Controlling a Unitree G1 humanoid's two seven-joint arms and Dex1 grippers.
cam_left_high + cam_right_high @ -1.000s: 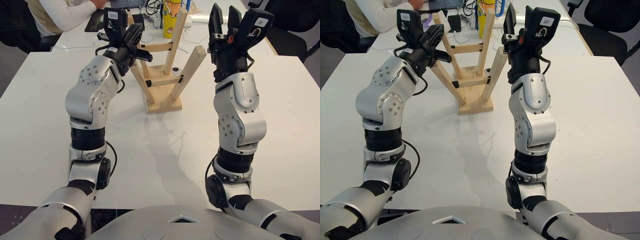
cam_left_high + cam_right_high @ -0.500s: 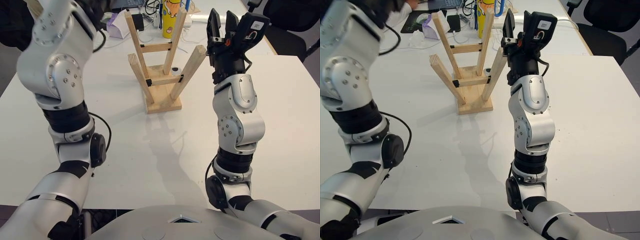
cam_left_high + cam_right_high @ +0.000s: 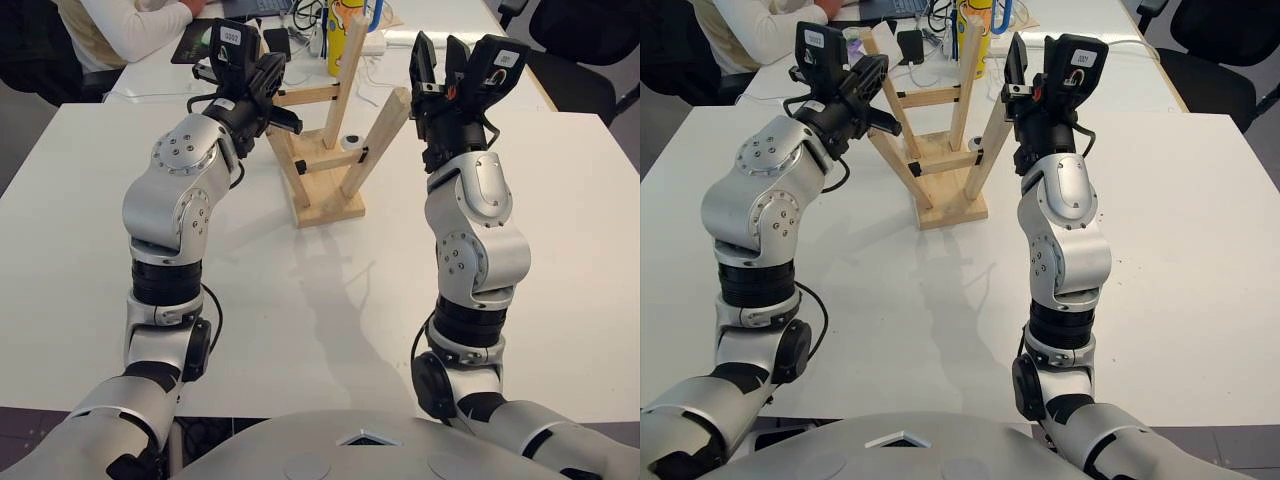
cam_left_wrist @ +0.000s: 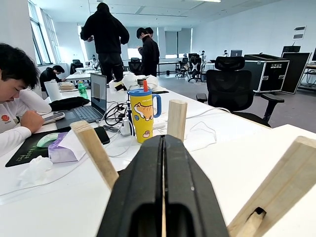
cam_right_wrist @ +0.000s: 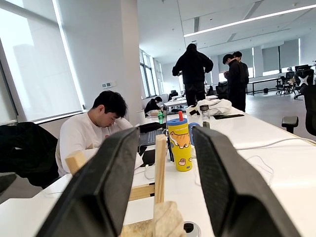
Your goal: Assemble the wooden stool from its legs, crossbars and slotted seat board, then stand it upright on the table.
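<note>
The right gripper point(image 3: 437, 48) stood wide open and empty, with the upper end of the near right leg point(image 3: 382, 135) showing between its fingers from the wrist, apparently ungripped. The left gripper point(image 3: 282, 112) was pressed fully closed on nothing and lay just beside the near left leg point(image 3: 290, 168), though whether it touched could not be made out. The stool point(image 3: 325, 165) looked fully put together but upside down; its seat board point(image 3: 328, 208) lay flat on the bench point(image 3: 560, 250), with four legs splayed upward and the crossbars point(image 3: 312, 95) seated between them.

By my reading the step in hand was the turn-over. To do it well, the left gripper would need to open first and take its leg low, near a crossbar joint; the right would close squarely on its own leg at a matching height. Both should lift together, so that the pushed-in joints were squeezed inward rather than pulled apart; the rotation should happen above the bench, away from the yellow cup point(image 4: 144, 114) and the cables behind; all four feet should land at once.
</note>
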